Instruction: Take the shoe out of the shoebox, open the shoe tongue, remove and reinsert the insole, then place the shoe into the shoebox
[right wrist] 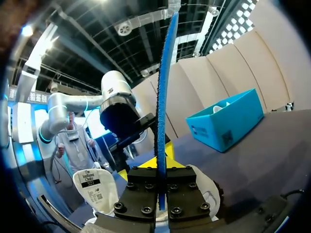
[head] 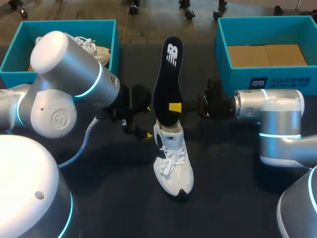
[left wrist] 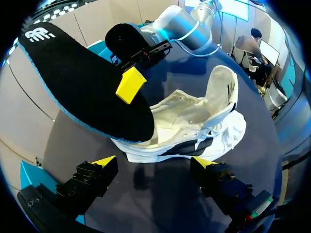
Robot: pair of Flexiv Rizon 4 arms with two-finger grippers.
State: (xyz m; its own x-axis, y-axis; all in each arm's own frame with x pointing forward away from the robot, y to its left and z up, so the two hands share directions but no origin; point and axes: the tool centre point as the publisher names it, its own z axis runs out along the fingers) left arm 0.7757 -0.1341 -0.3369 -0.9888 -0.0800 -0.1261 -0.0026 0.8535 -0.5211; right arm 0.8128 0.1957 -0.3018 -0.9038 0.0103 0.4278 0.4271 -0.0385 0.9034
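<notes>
Shoe sits toe toward me at the middle of the counter, out of its box. From the left: the left shoebox at the far-left corner holds a second shoe. My left claw hangs released just beside the heel, gripping nothing. The insole stands upright over the shoe's mouth, and my right claw is clenched on its edge. The right shoebox sits at the far-right corner.

As I judge it, an insole pinched by one thin edge could pivot, slip, or buckle against the collar on reinsertion. With nothing bracing the shoe, it could tip or slide.

I cannot tell whether the insole's lower end is inside the shoe. The right wrist view shows the insole only edge-on, a thin strip between that claw's fingers.
</notes>
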